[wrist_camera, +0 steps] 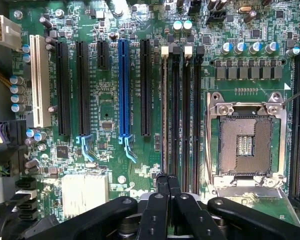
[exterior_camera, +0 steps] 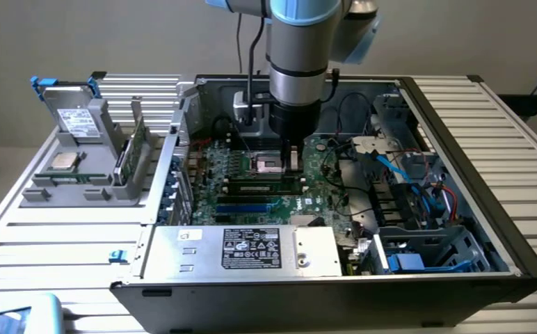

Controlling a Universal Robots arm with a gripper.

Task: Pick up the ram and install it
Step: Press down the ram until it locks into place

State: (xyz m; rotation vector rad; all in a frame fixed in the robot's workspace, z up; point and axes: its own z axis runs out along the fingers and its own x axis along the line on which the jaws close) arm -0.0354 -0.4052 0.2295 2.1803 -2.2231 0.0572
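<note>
Hovering low over the motherboard (wrist_camera: 106, 142), I carry my gripper (wrist_camera: 168, 181) just beside the CPU socket (wrist_camera: 245, 145), with its jaws pressed together and nothing visible between them. Between my fingertips and the socket run the long black memory slots (wrist_camera: 179, 115), narrow moulded-plastic channels with pale latches at their ends; one of them is filled. The ram (exterior_camera: 135, 149) is close to the socket, inside the computer case (exterior_camera: 454, 132), in a memory slot. It is a thin flat green board standing on edge in that slot. So, as I judge it, the pick-up is done, and pressing it home in the slot is left. The socket itself is a square of bright stamped metal around a dark grid of pins, set in glossy green board studded with small round capacitors. My fingers (wrist_camera: 160, 210) are matte black, smooth and rounded.
</note>
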